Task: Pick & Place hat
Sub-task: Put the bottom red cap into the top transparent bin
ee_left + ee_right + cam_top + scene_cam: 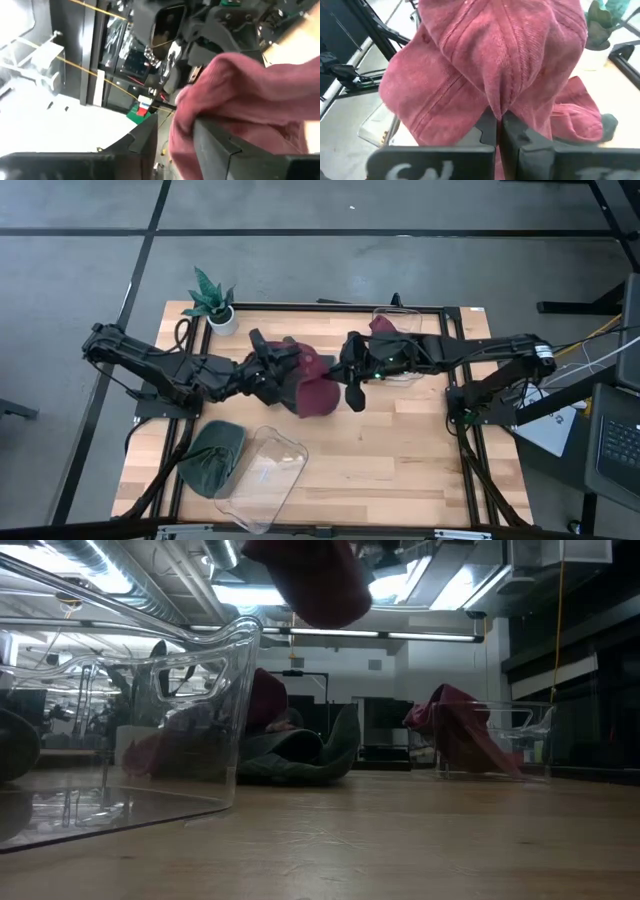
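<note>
Above the pale wooden table, a maroon corduroy hat is pinched by the closed right gripper while the left gripper, half-parted, is judged mid-handover, full release being next.

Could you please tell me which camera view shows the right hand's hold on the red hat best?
The right wrist view: the right hand pinches a fold of the red hat. The high view shows both hands meeting at it, the low view only its underside, and the left wrist view its cloth.
</note>
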`<state>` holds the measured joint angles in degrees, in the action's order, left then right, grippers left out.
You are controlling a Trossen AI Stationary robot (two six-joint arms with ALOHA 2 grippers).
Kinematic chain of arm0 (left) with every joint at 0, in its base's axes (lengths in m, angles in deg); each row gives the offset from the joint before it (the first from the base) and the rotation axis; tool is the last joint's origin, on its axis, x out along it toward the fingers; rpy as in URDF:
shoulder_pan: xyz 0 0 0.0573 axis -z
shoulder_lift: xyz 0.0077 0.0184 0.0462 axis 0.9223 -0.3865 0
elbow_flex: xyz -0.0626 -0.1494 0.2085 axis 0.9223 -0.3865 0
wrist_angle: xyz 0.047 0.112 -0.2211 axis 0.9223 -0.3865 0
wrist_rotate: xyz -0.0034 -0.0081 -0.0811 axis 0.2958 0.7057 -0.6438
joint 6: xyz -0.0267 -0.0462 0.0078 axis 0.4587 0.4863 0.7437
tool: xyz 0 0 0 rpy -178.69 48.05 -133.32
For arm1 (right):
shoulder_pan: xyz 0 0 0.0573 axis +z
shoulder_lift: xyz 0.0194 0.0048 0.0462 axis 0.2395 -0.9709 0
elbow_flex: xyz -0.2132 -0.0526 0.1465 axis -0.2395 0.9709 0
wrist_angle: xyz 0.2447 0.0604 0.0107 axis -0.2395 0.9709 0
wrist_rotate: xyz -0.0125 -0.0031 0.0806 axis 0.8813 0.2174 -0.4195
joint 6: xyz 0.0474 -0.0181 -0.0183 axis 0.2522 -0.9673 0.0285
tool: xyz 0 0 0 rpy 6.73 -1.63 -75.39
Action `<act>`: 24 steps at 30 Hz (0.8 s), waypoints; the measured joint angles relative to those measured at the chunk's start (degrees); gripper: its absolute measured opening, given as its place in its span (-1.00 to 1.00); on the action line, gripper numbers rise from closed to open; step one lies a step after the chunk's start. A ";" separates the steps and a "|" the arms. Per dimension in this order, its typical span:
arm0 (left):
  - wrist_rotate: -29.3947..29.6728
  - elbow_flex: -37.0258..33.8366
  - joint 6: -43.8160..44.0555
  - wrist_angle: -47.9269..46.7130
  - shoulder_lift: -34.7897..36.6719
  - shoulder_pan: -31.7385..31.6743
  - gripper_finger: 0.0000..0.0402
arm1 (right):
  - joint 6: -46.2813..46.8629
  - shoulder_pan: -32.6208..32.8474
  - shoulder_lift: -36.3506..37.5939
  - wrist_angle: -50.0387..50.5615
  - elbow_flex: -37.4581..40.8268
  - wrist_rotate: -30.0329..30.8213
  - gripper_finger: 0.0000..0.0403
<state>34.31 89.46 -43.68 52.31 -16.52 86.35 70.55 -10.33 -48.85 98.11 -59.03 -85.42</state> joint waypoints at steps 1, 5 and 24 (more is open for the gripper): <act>0.78 0.00 0.97 -0.35 0.25 0.02 -0.37 | 0.00 0.00 0.44 0.95 0.00 0.45 -0.99; 4.75 0.00 4.67 -0.47 0.42 0.00 -0.29 | 0.07 0.00 2.05 3.26 0.00 0.75 -0.99; 16.74 0.00 20.70 -0.88 0.54 0.02 -0.27 | 0.05 -0.38 11.42 21.07 0.00 16.01 -0.99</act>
<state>51.06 89.46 -22.99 51.43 -15.98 86.37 70.61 -10.70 -37.43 119.19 -59.03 -69.41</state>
